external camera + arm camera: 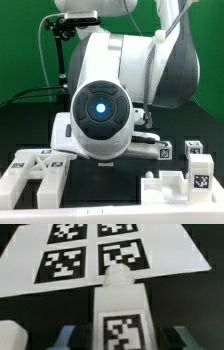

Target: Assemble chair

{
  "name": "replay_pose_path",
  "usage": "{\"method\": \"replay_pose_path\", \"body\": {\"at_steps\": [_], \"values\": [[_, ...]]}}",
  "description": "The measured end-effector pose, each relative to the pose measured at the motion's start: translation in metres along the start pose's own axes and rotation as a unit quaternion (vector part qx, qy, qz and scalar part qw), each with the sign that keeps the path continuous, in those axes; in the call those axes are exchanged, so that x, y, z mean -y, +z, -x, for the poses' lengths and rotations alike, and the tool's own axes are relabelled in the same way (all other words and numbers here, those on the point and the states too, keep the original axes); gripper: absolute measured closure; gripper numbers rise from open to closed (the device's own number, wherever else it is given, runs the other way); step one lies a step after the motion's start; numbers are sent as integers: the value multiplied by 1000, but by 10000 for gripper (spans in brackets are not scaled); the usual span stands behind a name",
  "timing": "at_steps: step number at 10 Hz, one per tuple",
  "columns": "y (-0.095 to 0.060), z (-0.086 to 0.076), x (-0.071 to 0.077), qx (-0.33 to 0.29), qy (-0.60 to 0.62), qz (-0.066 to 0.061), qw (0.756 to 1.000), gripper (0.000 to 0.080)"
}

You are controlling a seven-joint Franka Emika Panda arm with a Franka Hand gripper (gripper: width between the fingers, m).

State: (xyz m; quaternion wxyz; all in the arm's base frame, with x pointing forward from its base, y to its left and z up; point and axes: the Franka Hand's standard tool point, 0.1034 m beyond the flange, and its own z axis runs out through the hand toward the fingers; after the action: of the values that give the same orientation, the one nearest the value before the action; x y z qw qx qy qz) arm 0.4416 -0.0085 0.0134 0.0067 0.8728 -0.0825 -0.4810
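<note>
A white robot arm [100, 108] fills the middle of the exterior view, its round joint with a glowing blue light turned toward the camera, above a dark bench [110, 185]. The arm hides the hand in this view. On the bench at the exterior view's left lies a chunky white chair panel [35, 172] with black-and-white square tags on its top. At the exterior view's right sits a stepped white chair block [178, 190] with one tag on its raised end. Just behind that block stand two small tagged cubes [165, 152], close together. In the wrist view the hand [122, 339] is closed on a long white chair leg: its two fingers [65, 335] hold it, one on each side. The leg carries a tag on its upper face and ends in a rounded peg [118, 274]. The peg's tip overlaps the edge of the marker board [25, 274] in the picture — whether they touch cannot be told. The board lies flat and shows four tags. Another white piece [8, 333] is just visible beside one finger.
</note>
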Motion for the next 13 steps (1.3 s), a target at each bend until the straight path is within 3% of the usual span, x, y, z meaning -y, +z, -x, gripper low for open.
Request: {"method": "replay_pose_path", "body": {"at_steps": [5,6,7,9,10,13], "values": [[-3,3,1,3,0,-5,1000,514],[-22,21,8,21,-7,-23,999,514],[-46,31,11,5,-17,-33,999,514],[-79,50,13,-30,-27,-44,998,514],[-91,50,11,-70,-32,-41,996,514],[-99,43,18,-182,-31,-50,981,514]]}}
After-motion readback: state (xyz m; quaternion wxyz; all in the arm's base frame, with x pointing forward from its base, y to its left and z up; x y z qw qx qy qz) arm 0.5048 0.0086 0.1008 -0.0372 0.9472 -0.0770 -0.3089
